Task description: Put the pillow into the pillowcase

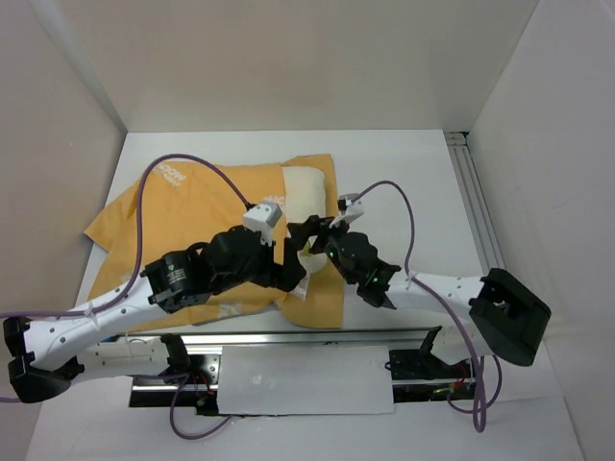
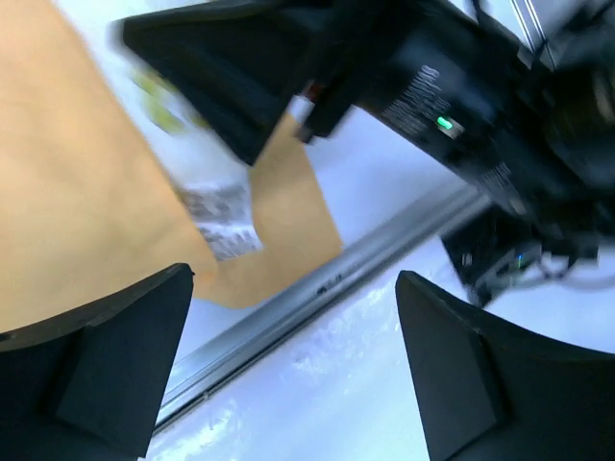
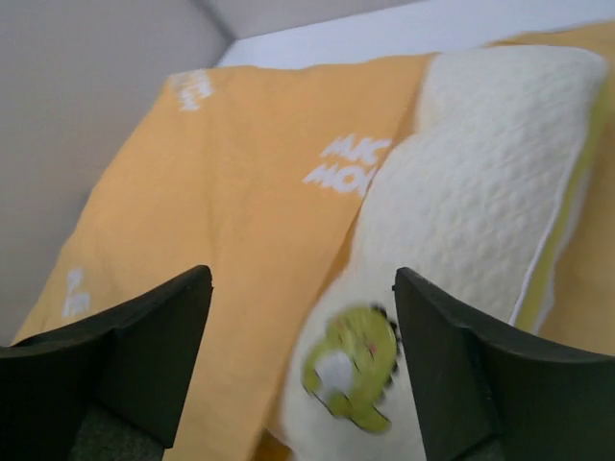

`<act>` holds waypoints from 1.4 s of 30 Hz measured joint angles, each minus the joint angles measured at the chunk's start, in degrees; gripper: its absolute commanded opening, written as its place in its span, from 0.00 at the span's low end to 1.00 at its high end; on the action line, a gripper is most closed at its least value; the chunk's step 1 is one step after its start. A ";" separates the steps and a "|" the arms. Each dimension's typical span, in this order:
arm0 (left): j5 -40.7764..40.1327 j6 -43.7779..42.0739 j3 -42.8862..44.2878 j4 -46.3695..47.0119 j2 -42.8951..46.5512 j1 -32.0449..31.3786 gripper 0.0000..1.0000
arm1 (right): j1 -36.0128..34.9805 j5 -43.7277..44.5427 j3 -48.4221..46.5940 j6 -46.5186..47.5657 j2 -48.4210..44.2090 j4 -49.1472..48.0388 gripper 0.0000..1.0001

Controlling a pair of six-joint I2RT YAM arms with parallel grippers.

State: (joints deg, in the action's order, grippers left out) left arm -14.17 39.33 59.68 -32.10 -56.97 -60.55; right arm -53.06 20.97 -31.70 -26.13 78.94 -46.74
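Observation:
The cream quilted pillow [image 1: 307, 187] lies on the table, orange cloth covering its left side and showing beyond its right edge. In the right wrist view the pillow [image 3: 480, 192] shows a yellow-green mark [image 3: 351, 365] near its corner. The mustard-orange pillowcase [image 1: 183, 206] with white lettering spreads to the left [image 3: 221, 192]. My right gripper [image 1: 312, 235] is open and empty just above the pillow's marked corner [image 3: 301, 279]. My left gripper [image 1: 293, 274] is open and empty high above the pillow's near end.
A metal rail [image 1: 317, 336] runs along the table's front edge and shows in the left wrist view. Another rail [image 1: 476, 202] runs along the right side. White walls close in the left, back and right. The right gripper is close beside my left gripper.

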 measured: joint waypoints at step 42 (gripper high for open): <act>-5.25 -8.11 51.60 -9.77 -65.48 37.64 0.00 | 28.04 -34.73 -42.16 -2.49 37.75 27.28 0.54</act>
State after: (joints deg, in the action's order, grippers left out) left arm -19.42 31.22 111.28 -41.87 -122.45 -22.92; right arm -25.02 -13.76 -73.87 -28.62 116.68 -19.46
